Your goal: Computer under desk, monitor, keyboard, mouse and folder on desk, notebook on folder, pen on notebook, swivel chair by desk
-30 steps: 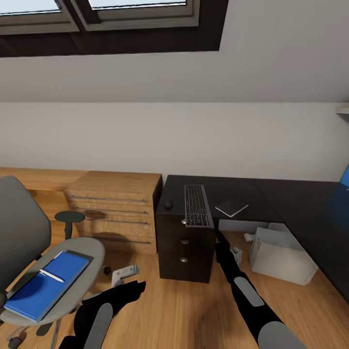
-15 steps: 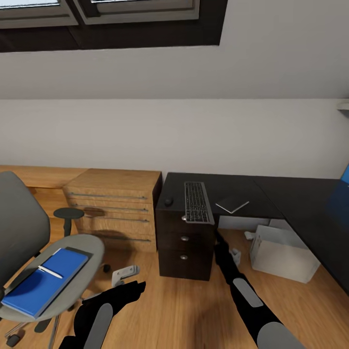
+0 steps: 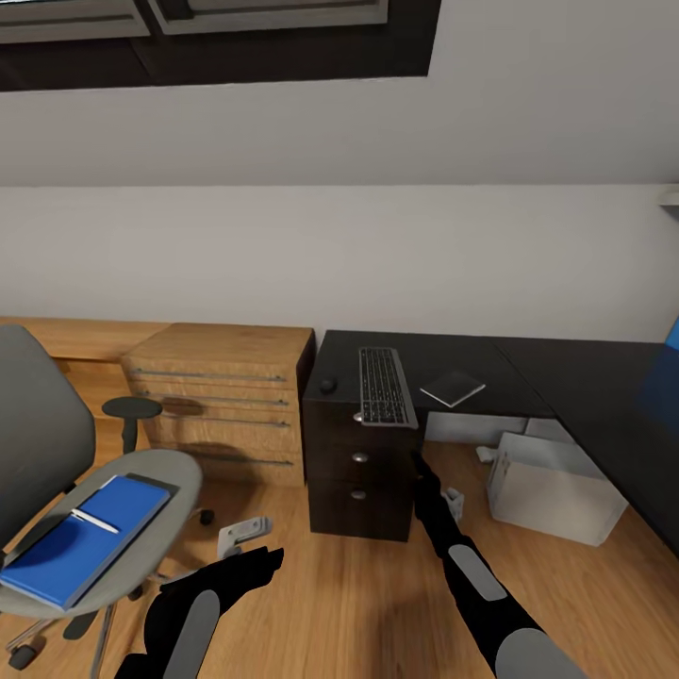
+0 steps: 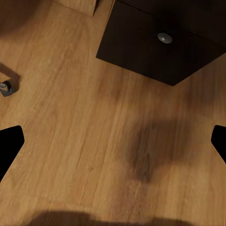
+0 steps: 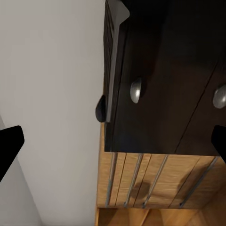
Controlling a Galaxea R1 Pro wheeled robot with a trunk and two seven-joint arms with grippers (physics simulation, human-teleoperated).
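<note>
Both grippers hang low over the wooden floor point(image 3: 339, 604) in front of the desk point(image 3: 585, 396). In the left wrist view the left gripper point(image 4: 113, 141) has its fingers spread wide, one fingertip point(image 4: 9, 143) at each side of the frame with bare floor between. The right gripper point(image 5: 113, 141) is likewise spread, its fingers point(image 5: 9, 141) apart with nothing between them, pointed at the black drawer unit point(image 3: 358, 462).

The keyboard point(image 3: 384, 387) lies on the desk's left end, over the drawer unit, its near end jutting past the front edge. The mouse point(image 3: 327, 386) sits near the left edge, beside the keyboard. The notebook point(image 3: 453, 388) lies to the keyboard's right, apart from it. The computer point(image 3: 552, 488) stands on the floor under the desk, right of the drawer unit.

The chair point(image 3: 57, 490) stands well left of the desk, with the folder point(image 3: 80, 552) flat on its seat and the pen point(image 3: 96, 521) lying across the folder. A wooden cabinet point(image 3: 222, 401) sits against the desk's left side.
</note>
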